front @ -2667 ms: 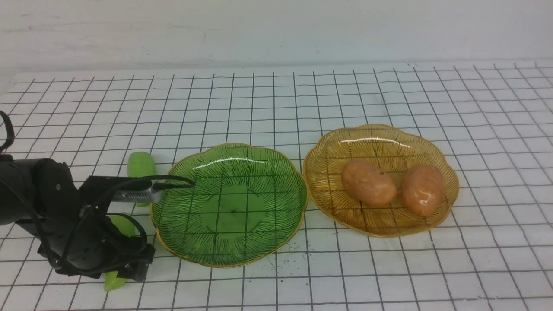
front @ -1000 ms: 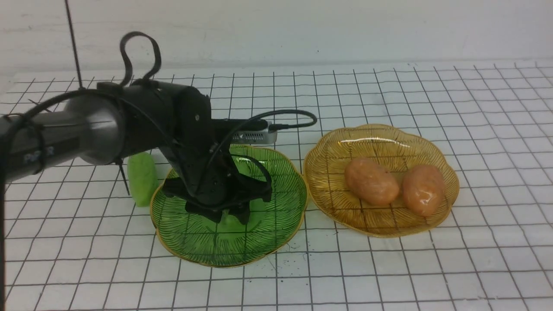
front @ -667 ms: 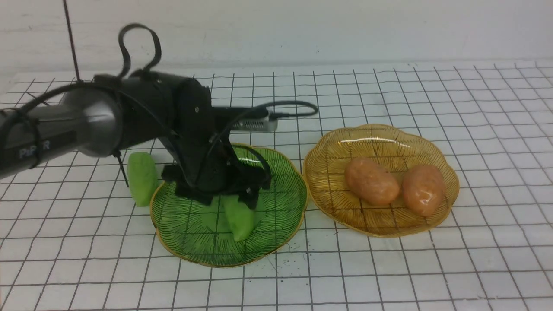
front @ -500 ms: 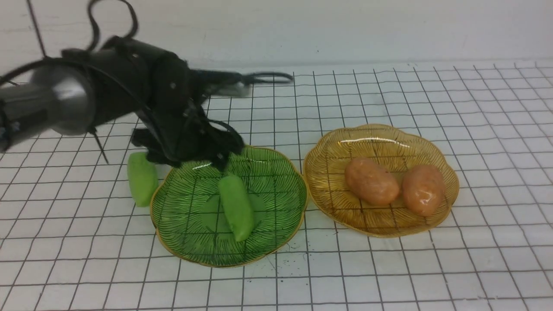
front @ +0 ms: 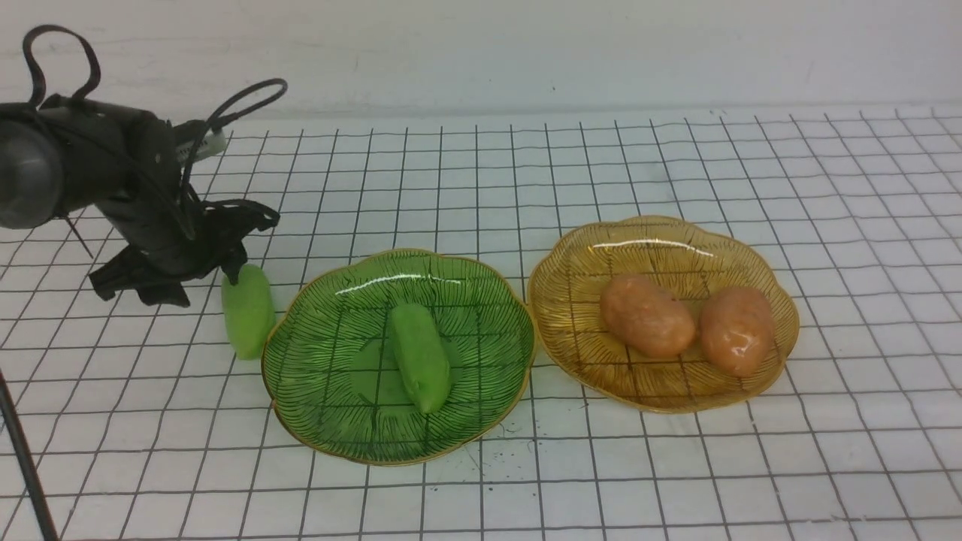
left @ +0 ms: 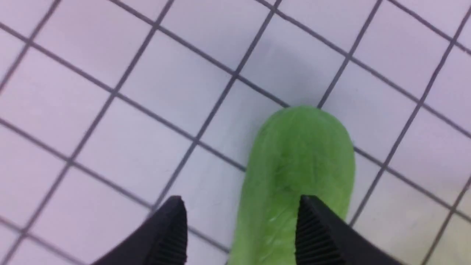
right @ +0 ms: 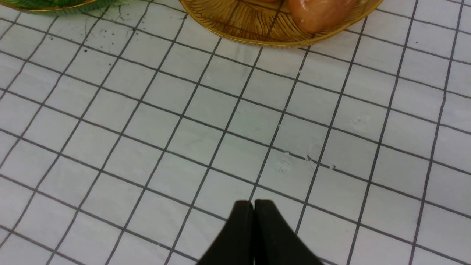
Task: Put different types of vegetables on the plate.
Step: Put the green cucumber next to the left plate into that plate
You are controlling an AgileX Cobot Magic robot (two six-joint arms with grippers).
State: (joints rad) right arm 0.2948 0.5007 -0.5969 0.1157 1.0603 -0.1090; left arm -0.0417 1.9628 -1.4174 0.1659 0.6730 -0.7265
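Observation:
One light-green cucumber (front: 419,357) lies in the middle of the green plate (front: 301,421). The second cucumber (front: 246,309) lies on the table just left of that plate; it also shows in the left wrist view (left: 298,162). My left gripper (front: 199,282) is open and empty, hovering over this cucumber's far end, with one fingertip left of it and the other over it in the left wrist view. Two orange-brown potatoes (front: 646,315) (front: 736,329) lie in the amber plate (front: 661,225). My right gripper (right: 254,206) is shut and empty above the table, out of the front view.
The table is white with a black grid, with a wall behind it. The two plates stand side by side, almost touching. The right wrist view shows the near rim of the amber plate (right: 257,36) and a bit of the green plate (right: 48,5).
My left gripper carried a cucumber from the table to the green plate, let it go there, then moved back left over the second cucumber. The potatoes have not moved.

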